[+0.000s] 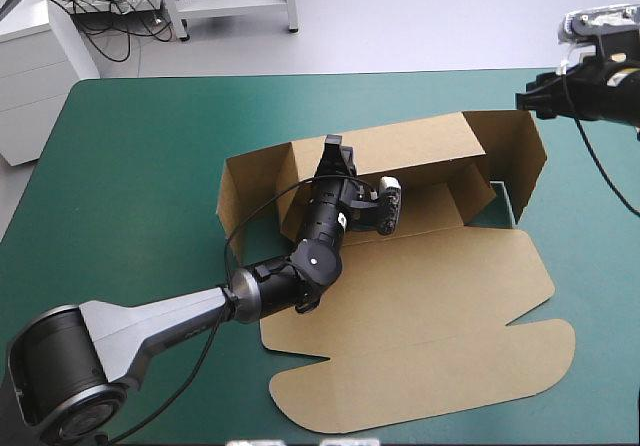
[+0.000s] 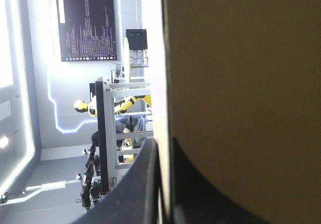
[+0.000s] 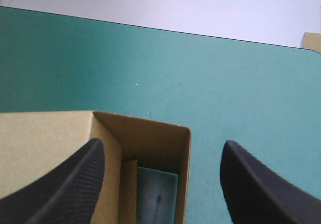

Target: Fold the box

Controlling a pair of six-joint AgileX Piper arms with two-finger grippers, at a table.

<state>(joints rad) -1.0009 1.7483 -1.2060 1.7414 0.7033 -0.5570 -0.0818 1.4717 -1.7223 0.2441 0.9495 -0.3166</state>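
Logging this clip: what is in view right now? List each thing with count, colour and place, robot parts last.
box: one, brown, mid-table; far wall and both side walls raised, lid flat toward the near edge.
more board: one edge, brown, at the table's edge beyond the box; seen only in the right wrist view.
table cover: one, teal-green, under everything.
left gripper: one, black, shut on the box's far wall.
right gripper: one, black, open, at the box's far right corner.
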